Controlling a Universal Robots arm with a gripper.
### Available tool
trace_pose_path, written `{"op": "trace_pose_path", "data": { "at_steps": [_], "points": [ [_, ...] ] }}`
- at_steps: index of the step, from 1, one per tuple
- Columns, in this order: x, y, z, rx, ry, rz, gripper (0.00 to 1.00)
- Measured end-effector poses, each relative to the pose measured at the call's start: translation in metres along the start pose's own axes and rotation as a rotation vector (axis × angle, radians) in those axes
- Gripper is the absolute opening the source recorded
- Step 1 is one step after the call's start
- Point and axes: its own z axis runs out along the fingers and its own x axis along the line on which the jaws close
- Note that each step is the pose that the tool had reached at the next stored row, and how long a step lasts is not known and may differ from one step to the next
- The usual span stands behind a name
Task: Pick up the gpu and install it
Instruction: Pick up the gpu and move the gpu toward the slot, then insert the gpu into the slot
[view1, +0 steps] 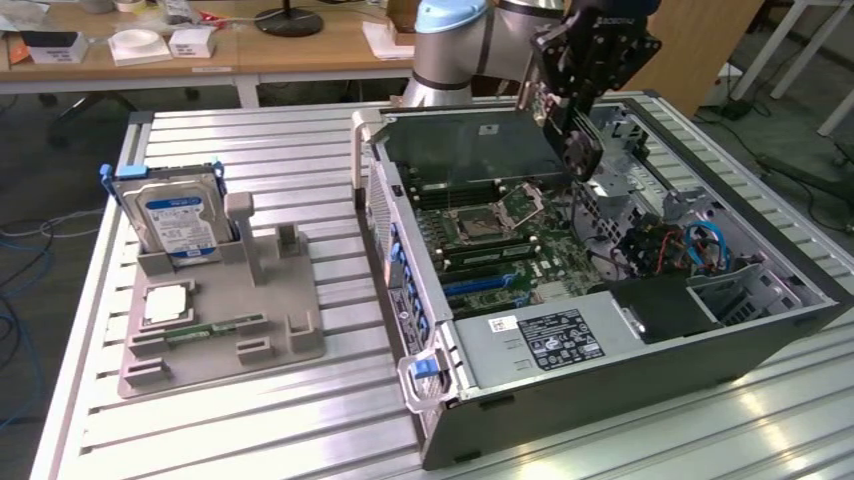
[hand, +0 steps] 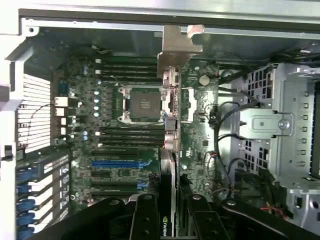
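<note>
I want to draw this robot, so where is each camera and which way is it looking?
Exterior view: sits off the arm, above the table, looking down slantwise at the open computer case; the arm and tool show.
Wrist view: rides on the wrist, looking down into the computer case at the motherboard; the tool's fingers show, gripping the gpu.
Shared: both see the motherboard, the computer case and the tool.

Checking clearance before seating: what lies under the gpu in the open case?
The motherboard, with CPU socket and blue slot showing beside the gpu. The strip of board directly beneath the card is covered.
</note>
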Motion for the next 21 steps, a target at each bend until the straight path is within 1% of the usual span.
{"op": "trace_pose_path", "data": {
  "at_steps": [5,7,21],
  "points": [
    [-0.0014,0.0,0.0001,0.0002,0.0,0.0,0.26],
    [-0.0014,0.0,0.0001,0.0,0.0004,-0.01,0.26],
    [-0.0013,-0.0001,0.0029,-0.0077,0.0083,-0.251,0.26]
  ]
}}
